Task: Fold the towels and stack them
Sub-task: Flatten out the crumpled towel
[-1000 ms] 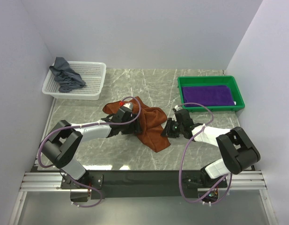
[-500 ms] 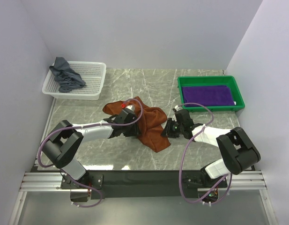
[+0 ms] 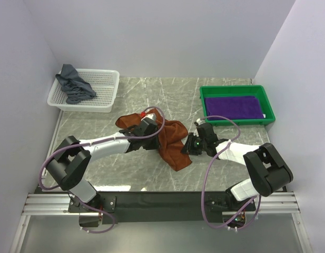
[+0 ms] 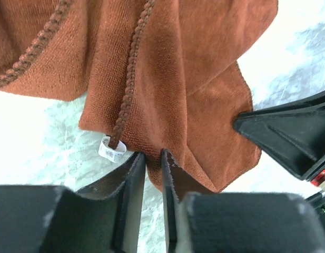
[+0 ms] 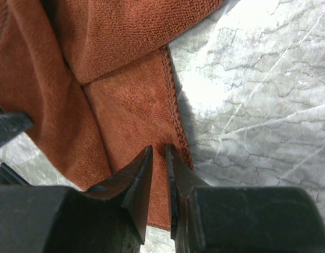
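Here, a grey-blue towel (image 3: 74, 84) lies bunched in the white basket (image 3: 94, 104) at the bench's (image 3: 151, 174) far left. The left gripper (image 4: 153, 154) has narrow jaws pinching a fold of the rust towel (image 4: 204, 105), beside its white tag (image 4: 111, 150). The rust towel lies crumpled mid-bench. The right gripper (image 5: 158, 152) jaws are narrow too, nipping its hemmed corner. A purple towel (image 3: 233, 107) lies flat in the green tray (image 3: 237, 122), far right.
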### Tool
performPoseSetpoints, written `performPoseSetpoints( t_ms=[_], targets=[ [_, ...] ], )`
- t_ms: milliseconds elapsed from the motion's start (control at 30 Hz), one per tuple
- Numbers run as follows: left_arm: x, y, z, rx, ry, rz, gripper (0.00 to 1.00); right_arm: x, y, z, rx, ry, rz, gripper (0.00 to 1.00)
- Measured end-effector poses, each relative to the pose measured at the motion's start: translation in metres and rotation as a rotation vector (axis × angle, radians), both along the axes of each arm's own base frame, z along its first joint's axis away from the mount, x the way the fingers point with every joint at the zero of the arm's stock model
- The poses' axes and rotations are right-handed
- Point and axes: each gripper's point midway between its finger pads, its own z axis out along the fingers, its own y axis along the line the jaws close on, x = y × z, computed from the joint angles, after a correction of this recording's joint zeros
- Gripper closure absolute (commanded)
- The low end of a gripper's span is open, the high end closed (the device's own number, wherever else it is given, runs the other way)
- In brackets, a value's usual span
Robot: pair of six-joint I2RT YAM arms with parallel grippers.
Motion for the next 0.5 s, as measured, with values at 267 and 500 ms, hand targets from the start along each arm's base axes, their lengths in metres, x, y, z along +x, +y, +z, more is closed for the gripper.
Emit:
performPoseSetpoints(
  t_ms=[267, 500],
  targets=[
    [0.001, 0.006, -0.002, 0.043, -0.002, 0.032, 0.99, 0.0, -0.001, 0.0, -0.001, -0.003, -0.002, 0.75],
    [-0.009, 0.04, -0.006, 0.182, 0.037, 0.105, 0.99, -0.001, -0.004, 0.0, -0.015, -0.001, -0.012, 0.75]
  ],
)
